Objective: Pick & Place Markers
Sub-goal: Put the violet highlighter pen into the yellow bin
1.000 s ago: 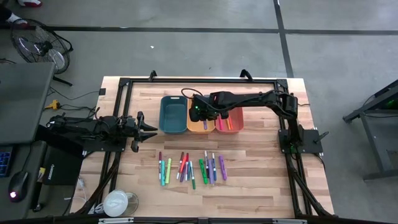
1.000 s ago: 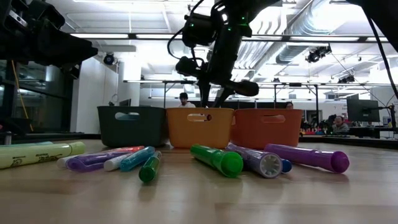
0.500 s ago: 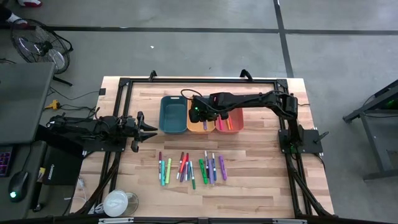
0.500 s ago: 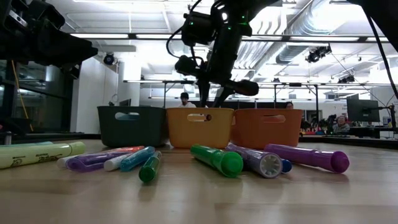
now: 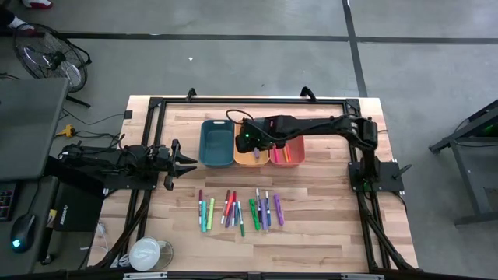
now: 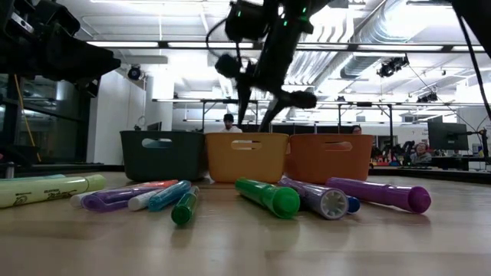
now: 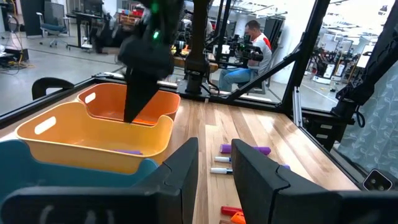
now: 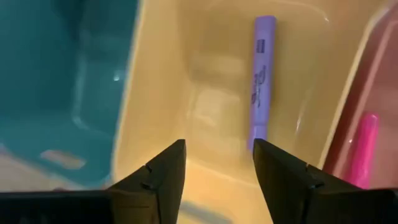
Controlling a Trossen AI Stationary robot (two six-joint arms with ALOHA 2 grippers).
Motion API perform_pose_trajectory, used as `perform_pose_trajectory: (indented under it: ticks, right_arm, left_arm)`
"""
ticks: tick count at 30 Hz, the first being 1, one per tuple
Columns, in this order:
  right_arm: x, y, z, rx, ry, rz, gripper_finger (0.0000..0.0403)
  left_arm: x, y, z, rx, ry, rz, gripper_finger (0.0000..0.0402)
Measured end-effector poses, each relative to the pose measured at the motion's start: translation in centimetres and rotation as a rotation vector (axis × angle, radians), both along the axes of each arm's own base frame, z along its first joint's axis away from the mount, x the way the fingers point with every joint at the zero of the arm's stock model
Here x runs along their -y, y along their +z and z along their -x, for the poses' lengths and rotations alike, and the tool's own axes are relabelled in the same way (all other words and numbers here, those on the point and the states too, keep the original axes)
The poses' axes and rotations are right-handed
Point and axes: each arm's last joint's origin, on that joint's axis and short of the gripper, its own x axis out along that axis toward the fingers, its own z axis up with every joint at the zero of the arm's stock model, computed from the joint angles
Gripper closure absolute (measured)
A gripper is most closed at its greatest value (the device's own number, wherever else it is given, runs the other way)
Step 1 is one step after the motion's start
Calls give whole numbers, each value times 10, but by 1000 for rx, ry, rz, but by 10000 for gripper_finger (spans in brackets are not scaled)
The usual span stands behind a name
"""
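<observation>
Several markers (image 5: pixel 237 210) in mixed colours lie in a row on the wooden table, in front of three bins. My right gripper (image 5: pixel 250 145) hangs open above the yellow-orange bin (image 5: pixel 246 159), pointing steeply down, with nothing between its fingers (image 8: pixel 214 180). A purple marker (image 8: pixel 261 81) lies flat on that bin's floor. A pink marker (image 8: pixel 362 149) lies in the orange bin (image 5: pixel 294 145). The teal bin (image 5: pixel 217 143) shows nothing inside. My left gripper (image 5: pixel 187 162) waits at the table's left side, level and open, a narrow gap between its fingers (image 7: pixel 214 168).
A black frame (image 5: pixel 156 109) runs around the work area on the table. A white round thing (image 5: pixel 145 253) sits at the near left corner. People sit at desks (image 7: pixel 249 46) in the room beyond the table. Bare wood lies between the bins and the marker row.
My right gripper has risen a little above the yellow-orange bin, and its fingers have spread wider. The markers on the table and my left arm have stayed where they were.
</observation>
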Motion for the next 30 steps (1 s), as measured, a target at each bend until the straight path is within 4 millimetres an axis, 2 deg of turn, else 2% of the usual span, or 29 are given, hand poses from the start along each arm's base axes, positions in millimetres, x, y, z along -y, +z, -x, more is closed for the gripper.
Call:
perform_pose_trajectory:
  ticks: [4, 8, 10, 20, 25, 30]
  right_arm:
    - [-17, 12, 8, -25, 30, 16, 222]
    - [-43, 24, 19, -69, 59, 7, 227]
    - [-57, 24, 24, -116, 63, 3, 230]
    - [-118, 21, 55, -371, 34, -75, 222]
    - [-142, 19, 59, -383, 21, -81, 216]
    - [-162, -2, 55, -443, 20, -118, 209]
  left_arm:
    - [0, 0, 0, 0, 0, 0, 308]
    - [0, 0, 0, 0, 0, 0, 308]
    - [0, 0, 0, 0, 0, 0, 308]
    - [0, 0, 0, 1, 0, 0, 308]
    - [0, 0, 0, 1, 0, 0, 308]
    - [0, 0, 0, 0, 0, 0, 308]
